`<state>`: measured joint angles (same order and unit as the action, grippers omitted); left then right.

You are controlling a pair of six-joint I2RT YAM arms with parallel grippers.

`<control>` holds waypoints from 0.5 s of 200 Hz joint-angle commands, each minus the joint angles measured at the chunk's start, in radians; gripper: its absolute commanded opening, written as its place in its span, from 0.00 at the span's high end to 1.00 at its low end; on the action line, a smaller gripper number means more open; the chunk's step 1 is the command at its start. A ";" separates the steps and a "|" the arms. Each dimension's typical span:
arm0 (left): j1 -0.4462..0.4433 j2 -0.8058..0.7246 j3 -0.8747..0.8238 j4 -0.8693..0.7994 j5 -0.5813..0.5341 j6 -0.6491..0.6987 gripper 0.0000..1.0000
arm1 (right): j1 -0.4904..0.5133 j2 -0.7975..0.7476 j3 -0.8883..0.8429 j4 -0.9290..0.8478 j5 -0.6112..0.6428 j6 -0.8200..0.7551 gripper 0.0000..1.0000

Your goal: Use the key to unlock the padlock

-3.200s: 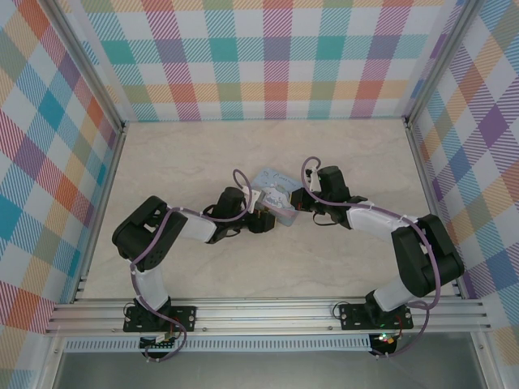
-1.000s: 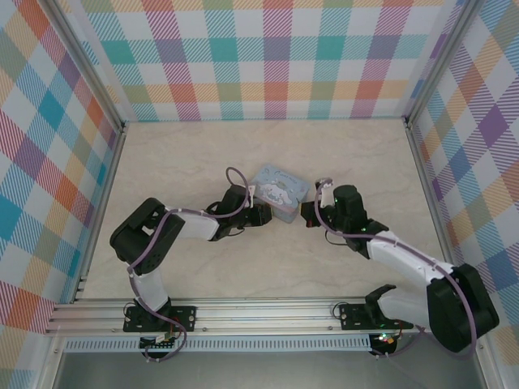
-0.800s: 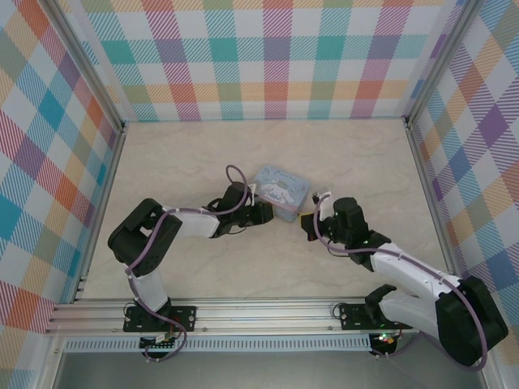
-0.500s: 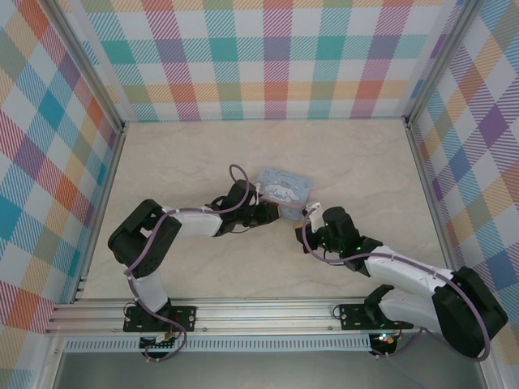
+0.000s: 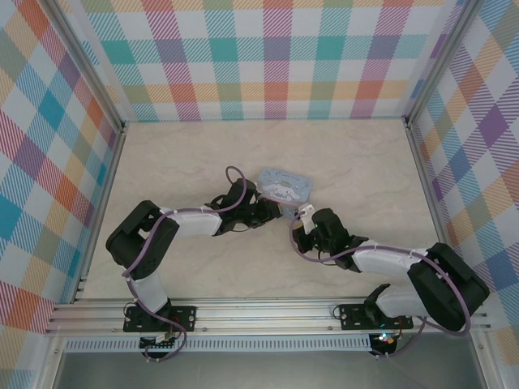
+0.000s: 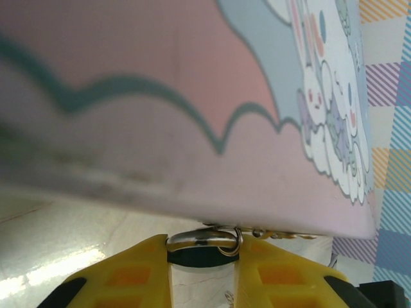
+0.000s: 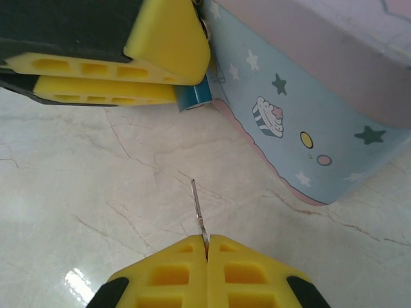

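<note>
The left tool [image 6: 202,273] grips the padlock [image 6: 200,255] between its yellow fingers [image 6: 128,276], silvery shackle up against the pink-and-blue tin [image 6: 160,96]. Pale marbled tabletop [image 6: 64,240] shows beneath the tin.

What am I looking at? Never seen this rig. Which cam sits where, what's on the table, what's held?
The left arm and right arm are robot arms bolted at the near edge of a table. Each ends in a two-finger claw. The top picture looks down from above and behind the arms. The other two pictures come from a camera on each wrist, looking out along that claw.

A light-blue tin with a cartoon picture stands on the table. The left claw is closed on a tiny blue padlock right beside the tin. The padlock's silvery shackle shows in the left wrist view. The right claw pinches a thin key, which points toward the padlock and isn't touching it yet.
</note>
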<state>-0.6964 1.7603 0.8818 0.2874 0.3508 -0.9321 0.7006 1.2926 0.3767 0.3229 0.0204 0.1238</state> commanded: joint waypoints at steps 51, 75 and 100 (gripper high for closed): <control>-0.016 -0.049 0.021 0.028 0.023 -0.094 0.76 | 0.010 0.044 0.057 0.071 0.044 -0.072 1.00; -0.020 -0.050 0.020 0.034 0.017 -0.101 0.77 | 0.010 0.068 0.071 0.081 0.037 -0.069 1.00; -0.021 -0.049 0.016 0.038 0.012 -0.105 0.77 | 0.010 0.094 0.085 0.094 0.035 -0.065 1.00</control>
<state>-0.6994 1.7512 0.8814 0.2893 0.3504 -1.0103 0.7021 1.3651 0.4252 0.3729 0.0540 0.0692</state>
